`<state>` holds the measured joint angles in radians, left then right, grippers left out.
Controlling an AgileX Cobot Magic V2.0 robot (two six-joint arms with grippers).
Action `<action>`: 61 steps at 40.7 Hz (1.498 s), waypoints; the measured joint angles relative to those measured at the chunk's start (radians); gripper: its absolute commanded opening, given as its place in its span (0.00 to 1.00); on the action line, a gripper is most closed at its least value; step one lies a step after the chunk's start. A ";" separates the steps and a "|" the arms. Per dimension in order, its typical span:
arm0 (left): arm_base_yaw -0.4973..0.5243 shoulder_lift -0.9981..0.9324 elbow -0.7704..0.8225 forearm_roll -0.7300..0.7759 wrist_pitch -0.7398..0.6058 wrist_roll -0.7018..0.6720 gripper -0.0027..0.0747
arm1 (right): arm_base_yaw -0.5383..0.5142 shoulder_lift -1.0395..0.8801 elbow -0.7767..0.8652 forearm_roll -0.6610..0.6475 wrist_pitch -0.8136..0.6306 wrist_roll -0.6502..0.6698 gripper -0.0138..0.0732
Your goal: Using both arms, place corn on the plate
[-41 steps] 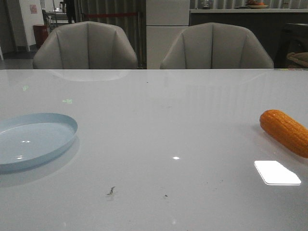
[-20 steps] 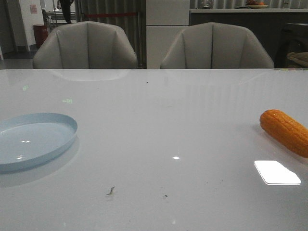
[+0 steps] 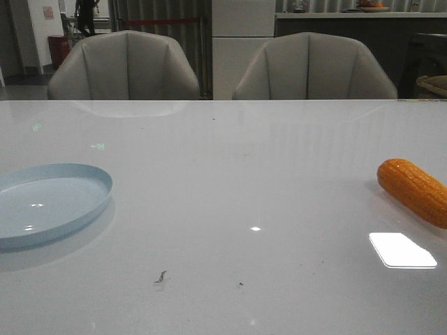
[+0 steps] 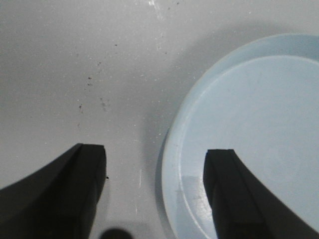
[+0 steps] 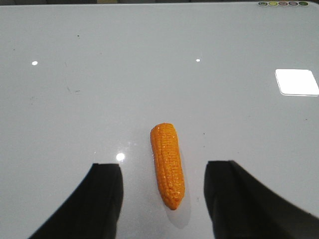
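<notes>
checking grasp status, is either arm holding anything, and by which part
Nothing is held. The orange bumpy plastic corn cob lies on the table beyond and well below the right gripper's open jaws, untouched; the left gripper is open too.

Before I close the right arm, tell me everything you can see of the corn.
The corn is a glossy orange cob, plastic-looking, with rows of bumpy kernels, tapering to one end. It lies flat on the white table at the robot's right edge, partly cut off in the front view. Nothing touches it: the right tool is open, its fingers short of it and well above it.
</notes>
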<state>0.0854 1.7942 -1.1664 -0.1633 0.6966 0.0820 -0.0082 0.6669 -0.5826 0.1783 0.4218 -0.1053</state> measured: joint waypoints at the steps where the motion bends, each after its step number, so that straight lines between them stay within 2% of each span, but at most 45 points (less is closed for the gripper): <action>1: 0.000 0.007 0.000 0.000 -0.001 0.000 0.66 | 0.000 0.000 0.000 0.000 0.000 0.000 0.71; 5: 0.000 0.033 -0.002 -0.002 -0.009 0.000 0.65 | 0.000 0.000 0.000 0.000 0.000 0.000 0.71; 21: 0.000 0.091 -0.004 -0.052 -0.013 0.002 0.48 | 0.000 0.000 0.000 0.000 0.000 0.000 0.71; 31: 0.000 0.100 -0.004 -0.062 -0.015 0.002 0.26 | 0.000 0.000 0.000 0.000 0.000 0.000 0.71; 38: 0.000 0.100 -0.004 -0.067 -0.015 0.002 0.24 | 0.000 0.000 0.000 0.000 0.000 0.000 0.71; 45: 0.000 0.100 -0.004 -0.069 -0.015 0.002 0.15 | 0.000 0.000 0.000 0.000 0.000 0.000 0.71; 56: 0.000 0.100 -0.022 -0.071 -0.010 0.004 0.16 | 0.000 0.000 0.000 0.000 0.000 0.000 0.71; 61: 0.000 0.100 -0.078 -0.071 0.036 0.004 0.16 | 0.000 0.000 0.000 0.000 0.000 0.000 0.71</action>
<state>0.0854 1.8944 -1.2445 -0.2339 0.7327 0.0859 -0.0082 0.6669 -0.5826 0.1783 0.4218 -0.1053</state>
